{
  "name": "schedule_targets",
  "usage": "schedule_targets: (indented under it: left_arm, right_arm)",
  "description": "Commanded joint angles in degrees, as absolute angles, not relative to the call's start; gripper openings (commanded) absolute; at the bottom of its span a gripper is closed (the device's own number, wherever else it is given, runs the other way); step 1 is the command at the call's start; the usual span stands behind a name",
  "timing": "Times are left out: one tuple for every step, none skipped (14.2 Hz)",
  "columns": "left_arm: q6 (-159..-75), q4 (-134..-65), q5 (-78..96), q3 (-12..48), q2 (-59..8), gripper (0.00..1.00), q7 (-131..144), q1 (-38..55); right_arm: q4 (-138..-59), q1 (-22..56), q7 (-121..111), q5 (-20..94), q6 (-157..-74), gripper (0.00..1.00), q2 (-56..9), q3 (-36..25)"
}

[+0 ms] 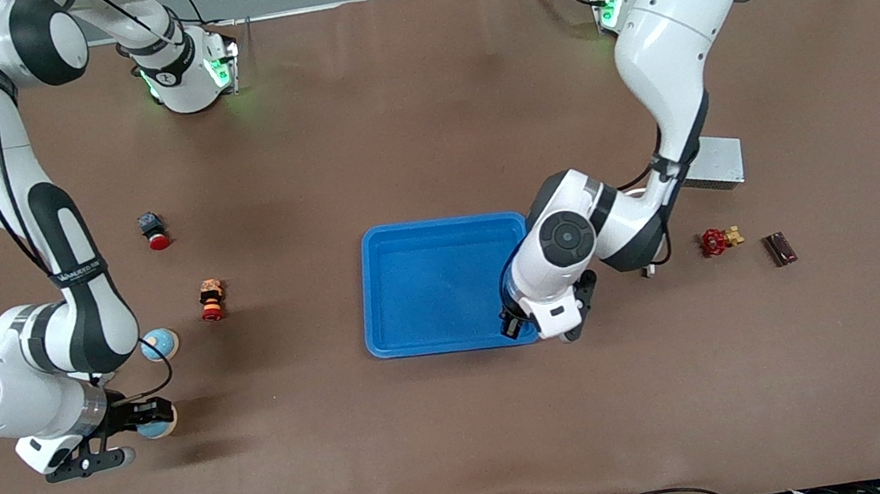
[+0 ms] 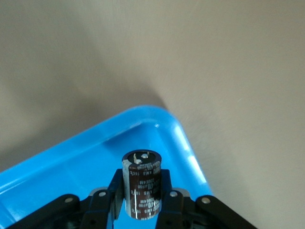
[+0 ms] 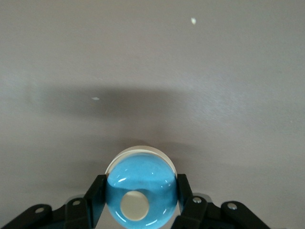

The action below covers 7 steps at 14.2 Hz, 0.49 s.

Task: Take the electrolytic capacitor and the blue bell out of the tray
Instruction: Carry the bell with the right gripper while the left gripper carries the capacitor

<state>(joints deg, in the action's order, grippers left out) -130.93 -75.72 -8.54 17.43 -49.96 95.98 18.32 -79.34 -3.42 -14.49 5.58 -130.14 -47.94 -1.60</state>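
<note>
My left gripper (image 1: pixel 516 324) is shut on a dark brown capacitor (image 2: pixel 141 191), held upright between the fingers (image 2: pixel 116 183). It hangs over the corner of the blue tray (image 1: pixel 436 282) nearest the front camera, toward the left arm's end. The tray's rim (image 2: pixel 157 114) shows in the left wrist view. My right gripper (image 1: pixel 147 416) is shut on a blue bell (image 1: pixel 158 419) with a white button, low over the table toward the right arm's end. In the right wrist view the bell (image 3: pixel 143 195) fills the gap between the fingers (image 3: pixel 97 191).
A second blue bell (image 1: pixel 159 345) sits beside the right arm's wrist. A red push button (image 1: pixel 155 231) and a small orange-red part (image 1: pixel 211 300) lie farther back. A red valve (image 1: pixel 716 241), a dark brown block (image 1: pixel 779 248) and a grey metal box (image 1: pixel 717 162) lie toward the left arm's end.
</note>
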Motion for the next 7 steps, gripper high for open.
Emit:
schedule_targets:
  left_arm:
    - [-124.9, -76.9, -8.4, 17.7, -45.8, 0.00, 95.6, 15.6]
    - [-122.3, -76.9, -8.4, 17.7, -44.7, 0.00, 93.9, 14.9]
    - [-119.6, -77.3, -8.3, 17.8, -43.7, 0.00, 90.0, 13.5]
    - [-116.5, -77.6, -8.2, 18.7, -42.6, 0.00, 85.7, 12.1]
    - [-113.1, -78.0, -7.9, 20.3, -41.1, 0.00, 82.1, 9.7]
    - [-110.2, -78.0, -7.8, 21.9, -40.1, 0.00, 79.1, 7.5]
    - [-107.3, -78.6, -7.8, 23.7, -38.8, 0.00, 75.4, 4.7]
  right_arm:
    - [-81.2, -5.2, -17.2, 6.5, -131.1, 0.00, -47.6, -0.6]
    - [-81.7, -5.8, -17.7, 6.6, -131.2, 0.00, -47.5, -0.5]
    - [-81.8, -6.1, -18.1, 7.0, -131.2, 0.00, -47.6, -0.5]
    - [-82.0, -6.2, -19.1, 8.3, -131.2, 0.00, -47.6, -0.5]
    - [-82.6, -6.3, -19.9, 9.5, -131.3, 0.00, -47.6, -0.5]
    - [-82.8, -6.3, -20.6, 10.1, -131.7, 0.00, -47.6, -0.5]
    - [-83.0, -6.4, -20.8, 10.1, -131.9, 0.00, -47.6, -0.5]
